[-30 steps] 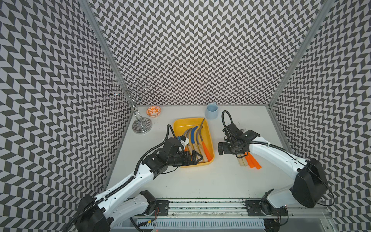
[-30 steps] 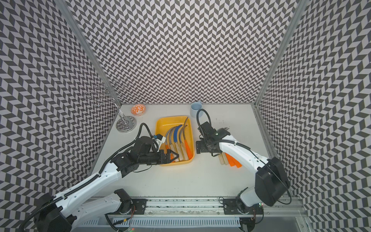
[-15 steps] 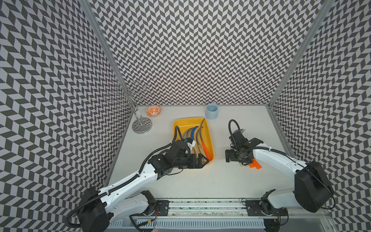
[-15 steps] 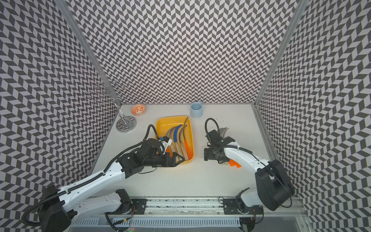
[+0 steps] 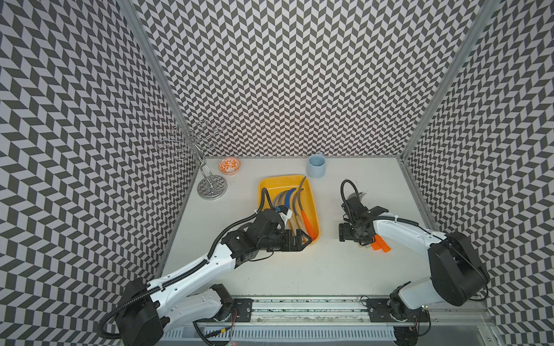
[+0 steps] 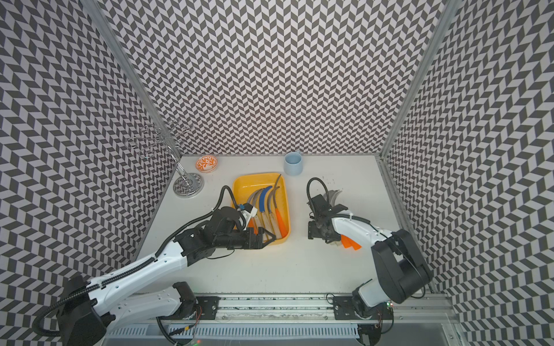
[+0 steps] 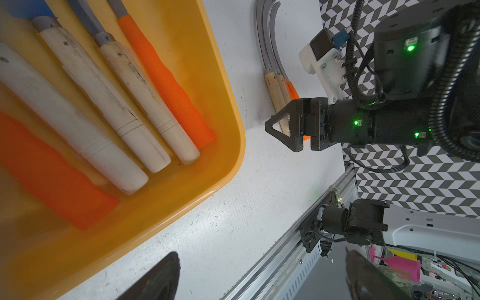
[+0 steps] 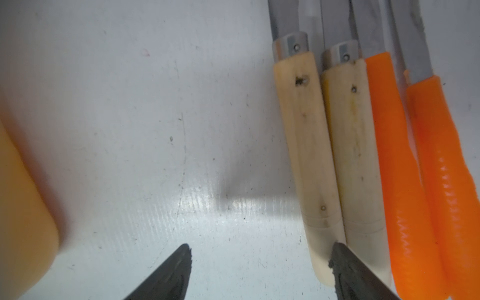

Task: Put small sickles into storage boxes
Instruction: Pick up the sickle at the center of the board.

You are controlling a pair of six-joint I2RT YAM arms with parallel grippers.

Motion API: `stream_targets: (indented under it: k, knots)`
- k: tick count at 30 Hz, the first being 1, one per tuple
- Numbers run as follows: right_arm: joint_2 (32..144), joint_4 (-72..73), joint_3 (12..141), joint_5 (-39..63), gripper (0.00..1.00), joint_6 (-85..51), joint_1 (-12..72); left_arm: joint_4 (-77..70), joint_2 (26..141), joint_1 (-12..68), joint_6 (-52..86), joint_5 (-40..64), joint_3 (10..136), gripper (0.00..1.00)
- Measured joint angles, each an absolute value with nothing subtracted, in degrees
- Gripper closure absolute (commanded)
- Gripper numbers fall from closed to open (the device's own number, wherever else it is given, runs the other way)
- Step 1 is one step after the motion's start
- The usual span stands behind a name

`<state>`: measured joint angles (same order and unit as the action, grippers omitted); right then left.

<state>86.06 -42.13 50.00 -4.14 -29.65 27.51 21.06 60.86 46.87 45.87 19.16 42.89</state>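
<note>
Chevron-patterned walls close in a white tabletop. Near its middle sits the yellow tray, holding five sickles laid side by side with their blades toward the back wall. One blade is blue; three handles are pale wood and two are orange. The left gripper hangs at the tray's near end, jaws spread wide and empty.

To the tray's right, apart from it, four more sickles lie flat on the tabletop with their handles touching in a row: two pale wood, two orange. The right gripper is low over their handle ends, jaws parted with bare tabletop and part of the nearest wooden handle between them. One fingertip overlaps the end of the wooden handle nearest the tray, though contact is hard to judge from this angle.

A pale blue cup stands behind the tray, and an orange-patterned bowl sits in the back left corner.
</note>
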Motion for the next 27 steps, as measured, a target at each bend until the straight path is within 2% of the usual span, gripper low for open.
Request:
stream_targets:
  k: [12, 27]
  knots:
    - [88.27, -41.58, 51.68, -7.14, 0.26, -29.61, 27.49, 21.5, 60.84, 46.87, 44.66, 19.07, 42.89, 0.0]
    - [90.74, -42.0, 56.45, -9.85, 0.27, -28.05, 27.42, 21.3, 62.19, 46.87, 44.42, 18.96, 42.89, 0.0]
